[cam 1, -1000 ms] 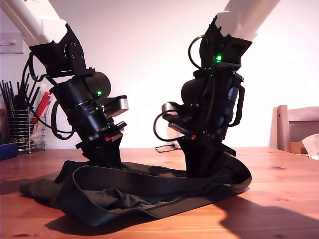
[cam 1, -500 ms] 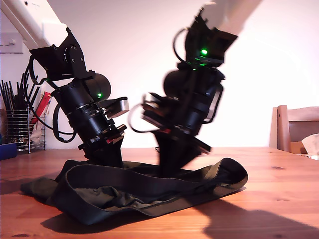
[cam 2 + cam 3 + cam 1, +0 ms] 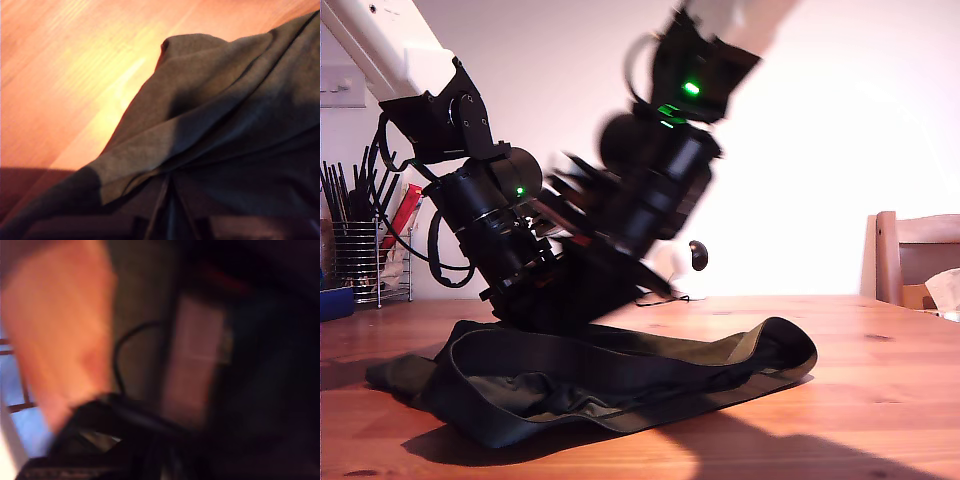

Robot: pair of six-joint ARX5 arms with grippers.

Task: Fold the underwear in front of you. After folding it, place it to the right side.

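- The underwear (image 3: 610,385) lies spread in a loose heap on the wooden desk (image 3: 880,400), across the exterior view's left and centre. The thick waistband loops along the front; the end toward the exterior view's right is humped up.
- My first gripper (image 3: 535,290) is down on the cloth at the exterior view's left. In its wrist view fabric (image 3: 225,130) is drawn into a pinched crease right at the jaws, so they look clenched on the underwear.
- My second gripper (image 3: 620,265) is motion-blurred, tilted toward the first arm, above the cloth. Its wrist view is smeared, so I cannot tell whether its jaws are open or closed, or holding anything.
- Handling, judged: light, limp, wrinkly, no stiffness. It will sag and drag, not hold shape. Not fragile, and grippy enough on wood to bunch when pulled.
- Best hold: the waistband or a stitched hem, since it is thicker and less likely to slip out. Pinch both ends so the fold line stays straight.
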